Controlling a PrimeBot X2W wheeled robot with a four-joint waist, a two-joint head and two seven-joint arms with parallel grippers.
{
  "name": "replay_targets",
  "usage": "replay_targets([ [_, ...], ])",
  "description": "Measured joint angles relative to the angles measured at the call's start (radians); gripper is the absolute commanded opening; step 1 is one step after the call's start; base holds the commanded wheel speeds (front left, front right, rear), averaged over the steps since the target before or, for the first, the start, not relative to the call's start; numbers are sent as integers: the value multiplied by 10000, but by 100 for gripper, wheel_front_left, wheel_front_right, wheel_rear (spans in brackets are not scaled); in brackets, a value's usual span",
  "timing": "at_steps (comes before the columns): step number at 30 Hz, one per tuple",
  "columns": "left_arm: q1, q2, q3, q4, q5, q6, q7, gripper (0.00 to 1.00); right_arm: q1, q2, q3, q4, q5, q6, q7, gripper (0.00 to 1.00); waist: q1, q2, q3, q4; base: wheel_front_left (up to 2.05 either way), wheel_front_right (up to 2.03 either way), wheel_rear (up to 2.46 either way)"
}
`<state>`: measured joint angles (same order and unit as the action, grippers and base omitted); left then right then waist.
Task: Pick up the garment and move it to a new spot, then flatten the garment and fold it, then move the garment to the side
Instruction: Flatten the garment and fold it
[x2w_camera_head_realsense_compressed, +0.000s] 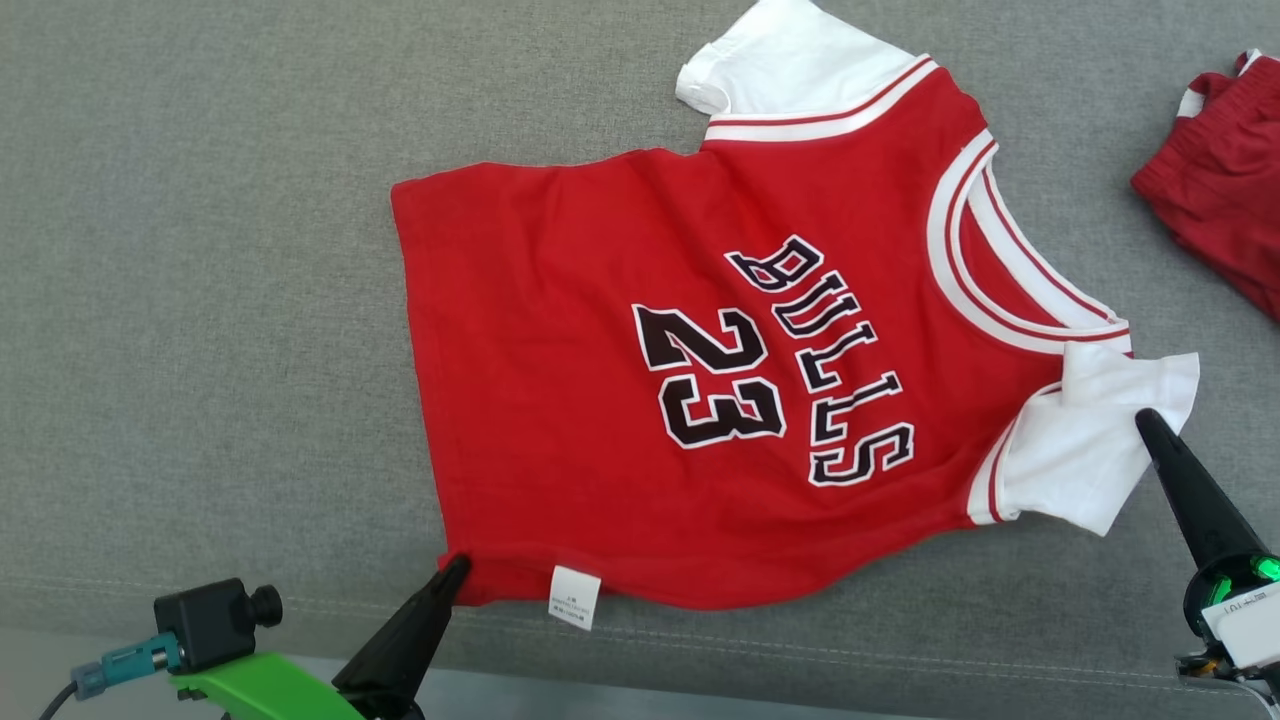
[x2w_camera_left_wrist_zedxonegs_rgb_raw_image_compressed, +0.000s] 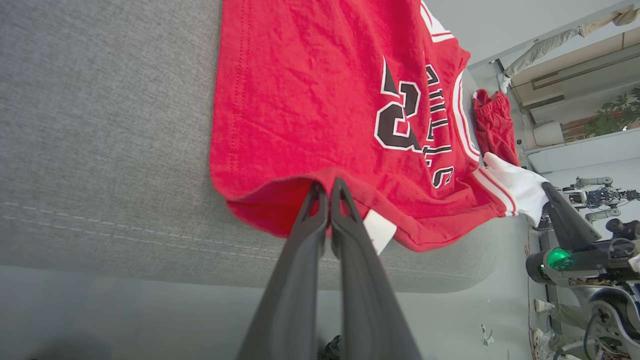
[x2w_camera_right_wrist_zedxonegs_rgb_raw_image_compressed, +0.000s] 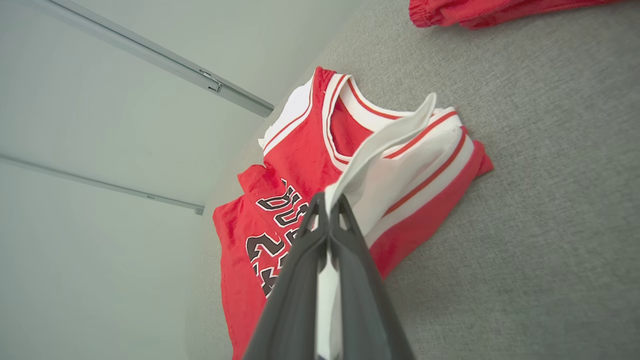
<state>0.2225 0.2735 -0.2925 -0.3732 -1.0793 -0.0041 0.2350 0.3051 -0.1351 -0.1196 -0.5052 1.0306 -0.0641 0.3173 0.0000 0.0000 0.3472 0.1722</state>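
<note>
Left pincer clamped on the hem corner of the Bulls jersey, right pincer likewise on its white sleeve: folding seems in hand, needing both lifted evenly across.

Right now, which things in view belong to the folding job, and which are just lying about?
Job:
- red jersey
- left gripper, shut on its hem corner
- right gripper, shut on its white sleeve

Lying about:
- second red garment, far right
</note>
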Motion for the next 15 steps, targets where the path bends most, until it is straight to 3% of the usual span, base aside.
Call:
replay_targets([
  [15,-760,-161,295,516,-374,134,113,0,-701,-86,370,362,-453,-194,107,0,0,0,311,301,0,0,0],
])
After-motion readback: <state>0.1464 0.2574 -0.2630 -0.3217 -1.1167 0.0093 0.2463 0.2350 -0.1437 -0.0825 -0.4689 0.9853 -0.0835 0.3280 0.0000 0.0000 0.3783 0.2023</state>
